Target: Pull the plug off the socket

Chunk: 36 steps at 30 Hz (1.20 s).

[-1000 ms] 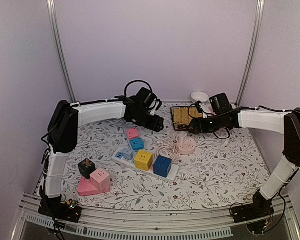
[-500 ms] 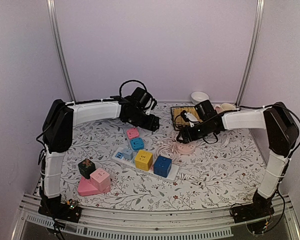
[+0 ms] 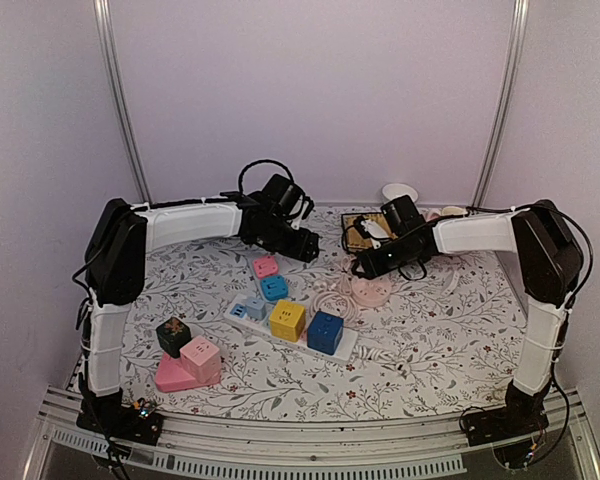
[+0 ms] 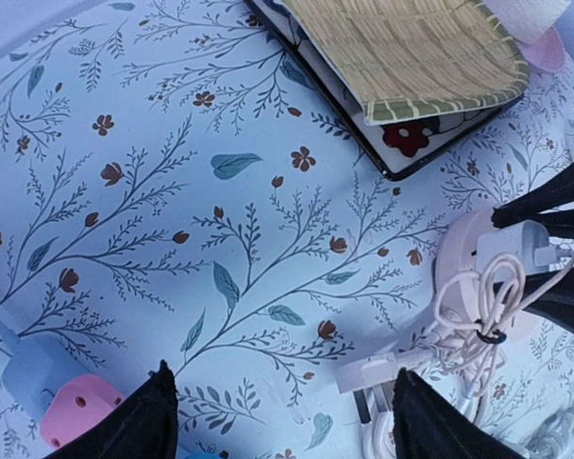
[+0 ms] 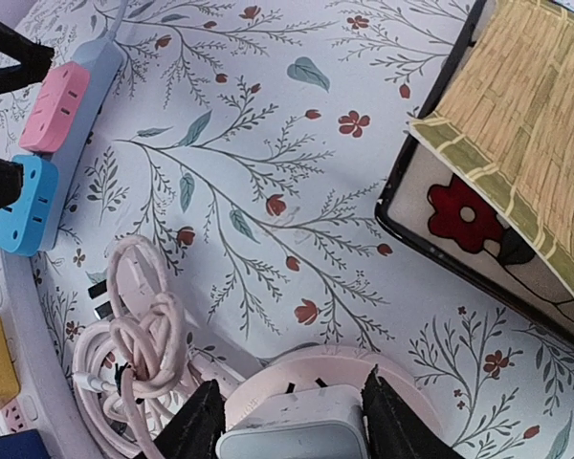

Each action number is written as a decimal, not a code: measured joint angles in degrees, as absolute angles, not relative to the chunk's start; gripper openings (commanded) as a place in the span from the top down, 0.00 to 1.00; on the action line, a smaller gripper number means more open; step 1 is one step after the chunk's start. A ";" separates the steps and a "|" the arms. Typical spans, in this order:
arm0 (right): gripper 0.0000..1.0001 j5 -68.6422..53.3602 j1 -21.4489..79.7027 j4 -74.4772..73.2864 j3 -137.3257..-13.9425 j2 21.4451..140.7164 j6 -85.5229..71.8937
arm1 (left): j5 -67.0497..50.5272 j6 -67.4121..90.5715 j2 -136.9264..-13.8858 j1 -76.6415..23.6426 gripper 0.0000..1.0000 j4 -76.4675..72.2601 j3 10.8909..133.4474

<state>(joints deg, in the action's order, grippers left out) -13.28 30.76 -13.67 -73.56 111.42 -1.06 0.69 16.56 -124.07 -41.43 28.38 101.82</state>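
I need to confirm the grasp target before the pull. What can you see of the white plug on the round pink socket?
The white plug is a small block with rounded corners that looks like smooth plastic. It sits pushed into the top of the round pink socket, near the tray. A thin white cable runs from it into a tied loop beside the socket. The right gripper straddles it with a dark finger on each side. Whether the fingers press on it cannot be told.

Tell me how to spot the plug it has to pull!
Find the bamboo-mat tray at the back. Just in front sits a round pink socket; the plug is the white block on it, unlike the coloured cubes nearby.
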 measured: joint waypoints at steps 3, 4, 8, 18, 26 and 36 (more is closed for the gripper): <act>0.64 -12.40 30.76 -13.28 -73.63 111.39 -0.80 | 0.67 16.53 -124.07 -41.39 0.23 28.25 101.82; 0.65 -12.12 30.76 -13.06 -73.67 111.39 -0.86 | 0.64 16.53 -124.07 -41.36 0.23 28.21 101.82; 0.68 -8.36 30.89 -13.08 -73.67 111.28 -2.07 | 0.32 16.43 -124.07 -41.34 0.23 28.14 101.82; 0.68 9.34 31.07 -21.23 -73.91 108.99 -16.12 | -1.76 14.33 -124.20 -42.65 0.22 28.14 103.09; 0.41 11.38 31.33 -23.64 -72.77 107.77 -28.45 | -4.29 12.05 -127.09 -46.87 0.22 27.73 108.57; 0.28 10.26 32.14 -25.80 -71.22 107.72 -27.44 | -5.82 11.38 -130.15 -48.73 0.21 28.18 110.26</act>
<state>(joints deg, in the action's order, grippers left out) 10.26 32.14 -25.80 -71.22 107.72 -27.44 -5.82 11.38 -130.15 -48.73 28.18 110.26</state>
